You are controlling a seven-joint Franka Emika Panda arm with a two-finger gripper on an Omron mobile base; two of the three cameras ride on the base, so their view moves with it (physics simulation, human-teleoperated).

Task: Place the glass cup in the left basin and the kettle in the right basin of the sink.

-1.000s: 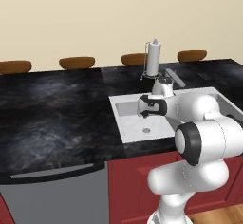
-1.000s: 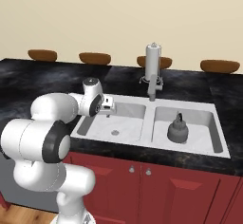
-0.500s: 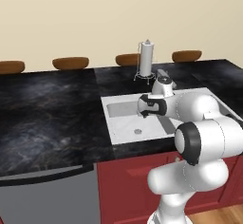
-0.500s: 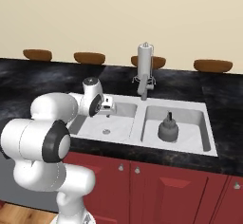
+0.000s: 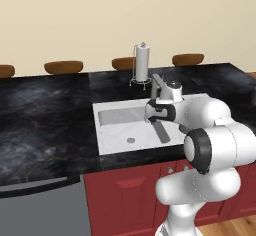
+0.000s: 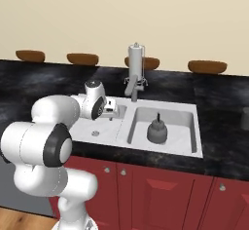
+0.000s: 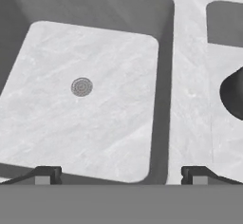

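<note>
The sink (image 5: pixel 102 147) is set in black marble. Its left basin (image 7: pixel 85 118) lies bare below my hand, with a small round drain (image 7: pixel 81 86). The grey kettle (image 6: pixel 157 129) stands upright in the right basin (image 6: pixel 180 122); its dark edge (image 7: pixel 232 92) also shows in the hand view. My gripper (image 7: pixel 121 174) hangs open above the left basin near the divider, with nothing between its fingers. It also shows in both base views (image 5: pixel 151 114) (image 6: pixel 113 111). A faint pale shape (image 6: pixel 245 119) stands on the counter at the far right; I cannot tell what it is.
The grey faucet (image 6: pixel 131 85) rises at the sink's back centre, close behind my hand. A tall white paper-towel roll (image 5: pixel 142 62) stands behind it. Brown stool seats (image 6: pixel 207 67) line the counter's far edge. Wide black counter (image 5: pixel 45 115) stretches left of the sink.
The whole scene has slid left in both base views, so the base has driven right. The gripper stays open and now hangs nearer the sink's divider. The kettle has not moved.
</note>
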